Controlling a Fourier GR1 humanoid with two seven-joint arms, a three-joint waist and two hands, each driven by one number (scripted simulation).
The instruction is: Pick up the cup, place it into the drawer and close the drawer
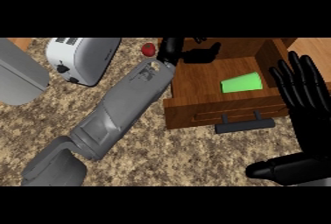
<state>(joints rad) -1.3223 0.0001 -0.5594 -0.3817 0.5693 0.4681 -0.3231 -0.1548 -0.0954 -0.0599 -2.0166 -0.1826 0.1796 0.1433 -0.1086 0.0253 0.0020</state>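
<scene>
The green cup (242, 82) lies on its side inside the open wooden drawer (194, 83), towards its right half. My left hand (184, 53) hangs over the drawer's far left corner, its fingers relaxed and apart from the cup, holding nothing. My left forearm (123, 109) runs diagonally up from the lower left. At the view's right my right hand (304, 100) rests open with its fingers up, just beside the drawer's right wall; its thumb (281, 168) points left lower down. The drawer's dark handle (245, 124) sticks out from its front panel.
A white toaster (81, 57) stands at the back left on the speckled counter (194, 153). A grey rounded object (19, 74) sits at the far left edge. A small red thing (149, 49) lies just left of my left hand.
</scene>
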